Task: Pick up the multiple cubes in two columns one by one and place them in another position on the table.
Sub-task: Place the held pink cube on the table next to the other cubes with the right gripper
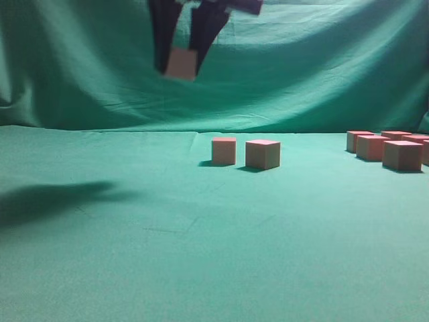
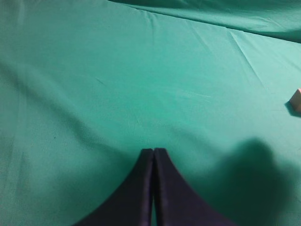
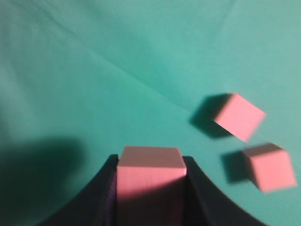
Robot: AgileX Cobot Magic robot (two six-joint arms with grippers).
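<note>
Cube [image 3: 149, 174], unmarked, clamped in right claw [image 3: 150, 188]; left claw [image 2: 154, 153] pressed together.

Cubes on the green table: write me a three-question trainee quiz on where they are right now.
1. True or false: the right gripper holds a cube in the air above the table.
2. How many cubes stand alone as a pair mid-table in the exterior view? A) one B) two C) four
3. Fill in: the left gripper is ____, with nothing between its fingers.

Key
1. True; the cube sits between the dark fingers, well above the cloth.
2. B; the other cubes form a cluster at the right edge.
3. Shut.
</note>
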